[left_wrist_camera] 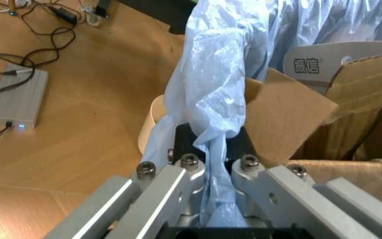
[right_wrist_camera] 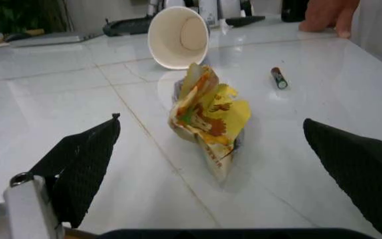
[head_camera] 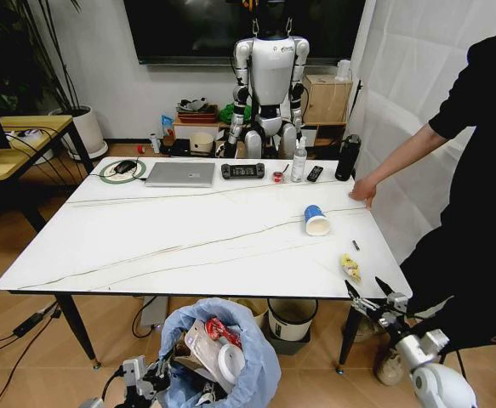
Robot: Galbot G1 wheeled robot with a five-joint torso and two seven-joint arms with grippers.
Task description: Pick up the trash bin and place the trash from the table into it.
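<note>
Gaping wide, right gripper (right_wrist_camera: 211, 149) jaws flank wrapper (right_wrist_camera: 209, 119) — left gripper (left_wrist_camera: 214, 164) pinching bin bag (left_wrist_camera: 221, 74)

**Table surface and contents**

The table (head_camera: 145, 242) has a white marble-look top with thin dark veins and slim black legs. Along the far edge lie a green ring with a dark object inside (head_camera: 122, 170), a silver laptop (head_camera: 180, 174), a black controller (head_camera: 242, 171), a small red item (head_camera: 277, 177), a clear bottle (head_camera: 299, 160), a remote (head_camera: 314, 173) and a black bottle (head_camera: 345, 158). Nearer the right side — a blue paper cup (head_camera: 316, 220) on its side, a small battery (right_wrist_camera: 279, 78) and a yellow crumpled wrapper (head_camera: 350, 268). A person's hand (head_camera: 363, 190) rests on the right edge.
</note>
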